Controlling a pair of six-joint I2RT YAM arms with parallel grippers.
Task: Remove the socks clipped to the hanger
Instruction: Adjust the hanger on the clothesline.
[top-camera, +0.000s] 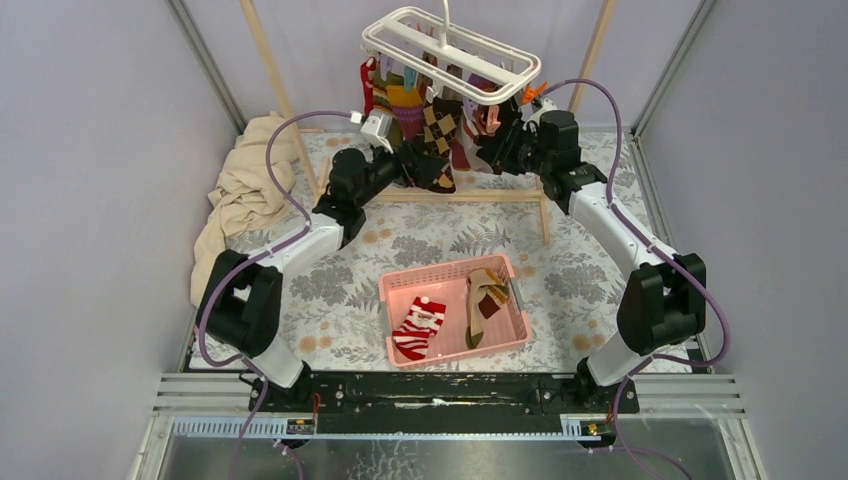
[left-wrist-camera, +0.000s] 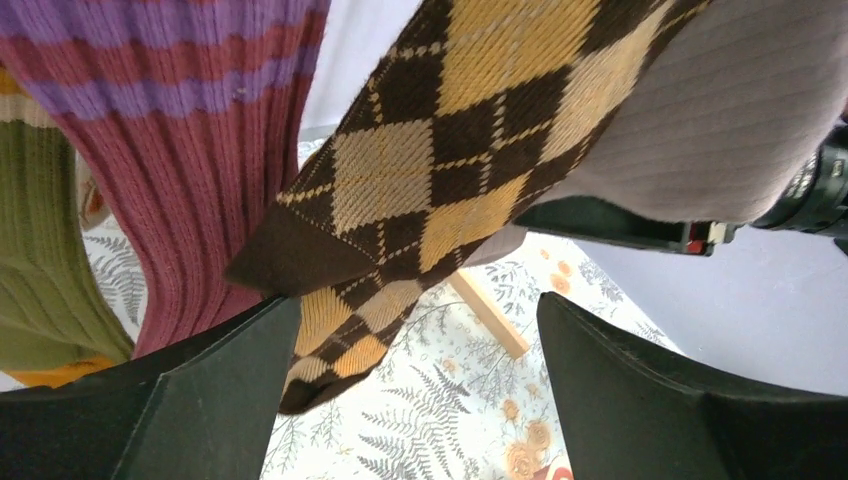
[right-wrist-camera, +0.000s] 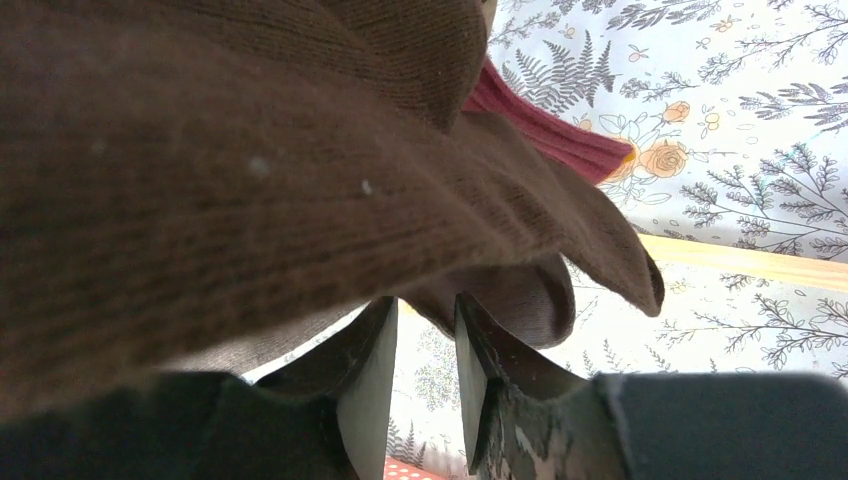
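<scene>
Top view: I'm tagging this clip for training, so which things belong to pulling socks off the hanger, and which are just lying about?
Job: hanger; socks clipped to it; pink basket holding two socks, probably the drop spot.
Lying about: beige cloth at the left; wooden frame behind the basket.

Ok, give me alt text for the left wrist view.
The left gripper is open, its black fingers low in frame, a brown-and-tan argyle sock hanging into the gap. A maroon sock with purple stripes and an olive sock hang at frame left, above a floral tablecloth.
</scene>
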